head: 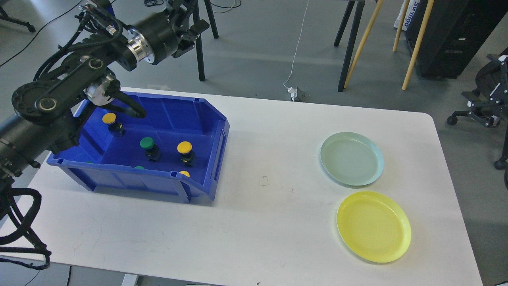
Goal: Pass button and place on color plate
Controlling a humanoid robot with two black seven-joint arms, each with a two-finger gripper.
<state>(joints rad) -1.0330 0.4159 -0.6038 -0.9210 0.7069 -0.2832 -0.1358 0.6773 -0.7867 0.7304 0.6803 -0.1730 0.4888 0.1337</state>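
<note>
A blue bin (206,119) stands on the left of the white table (270,222) and holds several push buttons. A yellow-capped button (109,118) sits at the back left, a green-capped button (147,143) in the middle, and another yellow-capped button (184,147) to its right. More caps peek over the bin's front wall. A pale green plate (351,159) and a yellow plate (373,226) lie empty on the right. My left gripper (193,27) hangs high above and behind the bin, dark and end-on, away from every button. My right gripper is at the right edge of the view.
Black stand legs (200,51) and wooden poles (414,43) stand on the floor beyond the table's far edge. A wheeled chair base (476,111) is at the right. Bare tabletop lies between the bin and the plates.
</note>
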